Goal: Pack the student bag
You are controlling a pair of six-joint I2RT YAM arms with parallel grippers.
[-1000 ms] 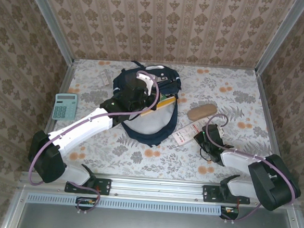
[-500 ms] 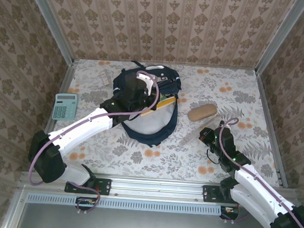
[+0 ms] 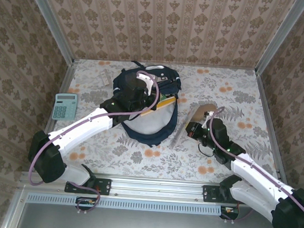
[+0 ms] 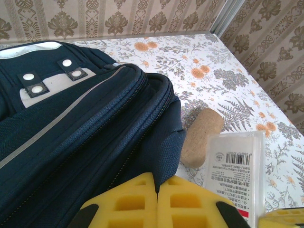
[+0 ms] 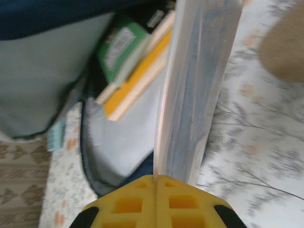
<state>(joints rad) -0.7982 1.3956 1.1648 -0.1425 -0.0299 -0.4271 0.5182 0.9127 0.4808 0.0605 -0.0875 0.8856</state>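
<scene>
1. Top external view: The student bag (image 3: 146, 121) lies open on the surface (image 3: 237, 94), left of centre. The left tool (image 3: 145, 95) sits at the rim of the bag's opening. The right tool (image 3: 191, 131), just right of the bag, grasps a clear flat pack (image 3: 180, 138). A brown pouch (image 3: 208, 108) lies right of the bag, beyond the pack. A calculator (image 3: 65, 106) lies well left of the bag.
2. Left wrist view: The left tool (image 4: 156, 183) is clenched, pads together on a fold of the student bag's (image 4: 71, 123) navy fabric. The brown pouch (image 4: 202, 137) and the clear flat pack (image 4: 235, 171), which carries a barcode label, lie right of the bag.
3. Right wrist view: The right tool (image 5: 156, 179) is clamped on the clear flat pack (image 5: 194, 85), which stands on edge. Left of the pack, the student bag's (image 5: 42, 71) open mouth exposes a green book (image 5: 121, 50). The brown pouch (image 5: 285, 42) is blurred, right of the pack.
</scene>
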